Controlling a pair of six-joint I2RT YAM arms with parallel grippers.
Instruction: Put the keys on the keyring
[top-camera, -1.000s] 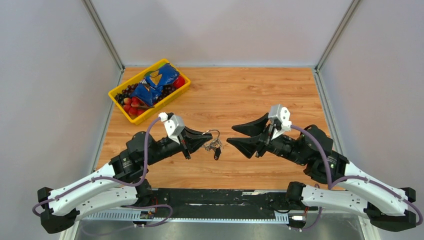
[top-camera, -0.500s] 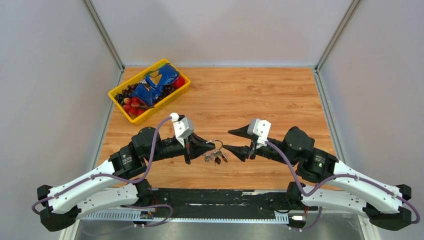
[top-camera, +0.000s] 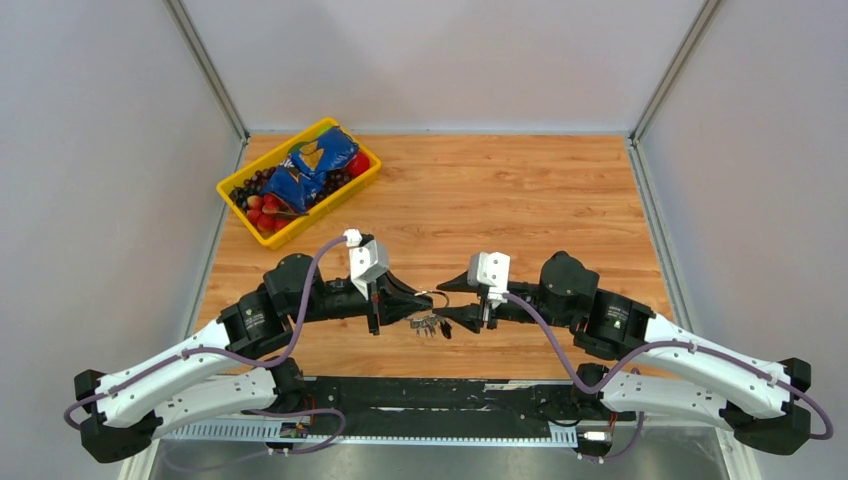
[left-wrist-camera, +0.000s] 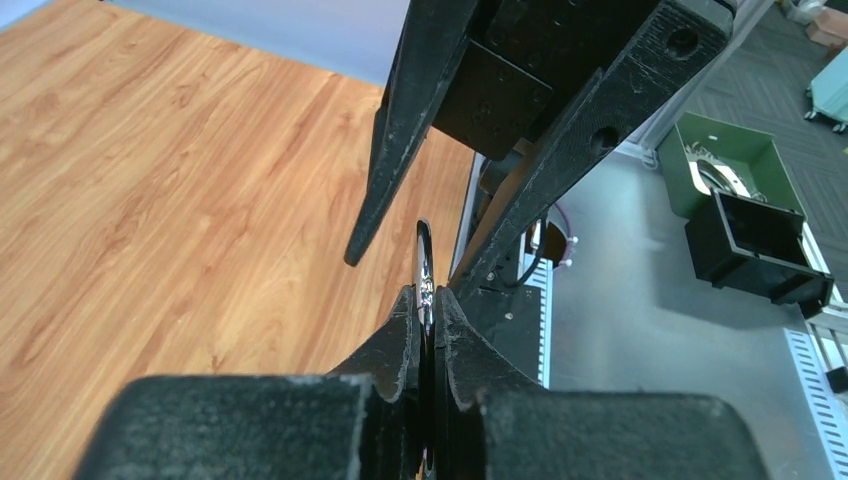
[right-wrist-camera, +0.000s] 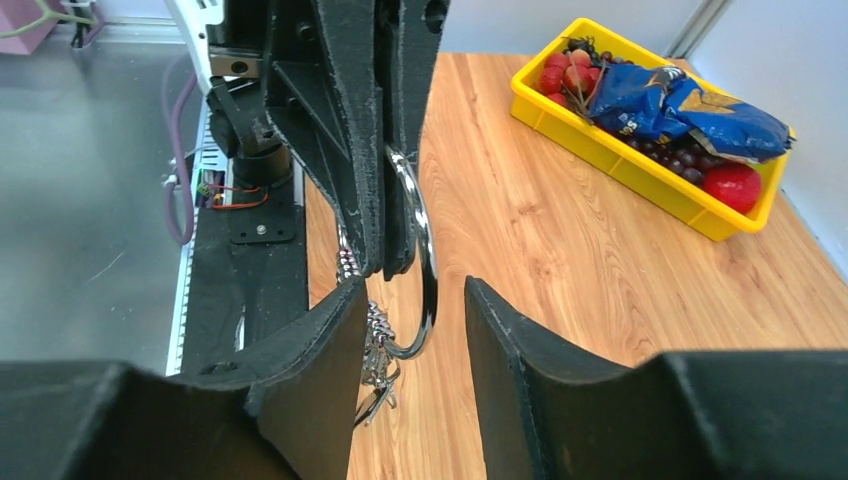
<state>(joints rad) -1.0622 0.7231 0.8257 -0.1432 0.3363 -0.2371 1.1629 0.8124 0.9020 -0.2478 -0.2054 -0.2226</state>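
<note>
My left gripper (top-camera: 416, 298) is shut on the keyring (top-camera: 432, 294), a silver wire ring held above the table near its front middle. In the left wrist view the keyring (left-wrist-camera: 424, 262) shows edge-on, pinched between my left gripper's (left-wrist-camera: 426, 294) tips. The keys (top-camera: 428, 324) hang in a small cluster under the ring. My right gripper (top-camera: 446, 303) faces the left one and is open. In the right wrist view the keyring (right-wrist-camera: 429, 250) stands in the gap of my right gripper (right-wrist-camera: 412, 285), touching neither finger as far as I can see. The keys (right-wrist-camera: 378, 352) dangle beside its left finger (right-wrist-camera: 310, 370).
A yellow tray (top-camera: 238, 208) with a blue bag, dark grapes and red fruit sits at the table's back left; the tray (right-wrist-camera: 630, 172) also shows in the right wrist view. Grey walls enclose the wooden table. The black base rail runs along the near edge.
My right gripper has come left to the ring, and its fingers now straddle it with a narrower gap. My left gripper shifted slightly toward the near edge with the keyring and stayed shut.
</note>
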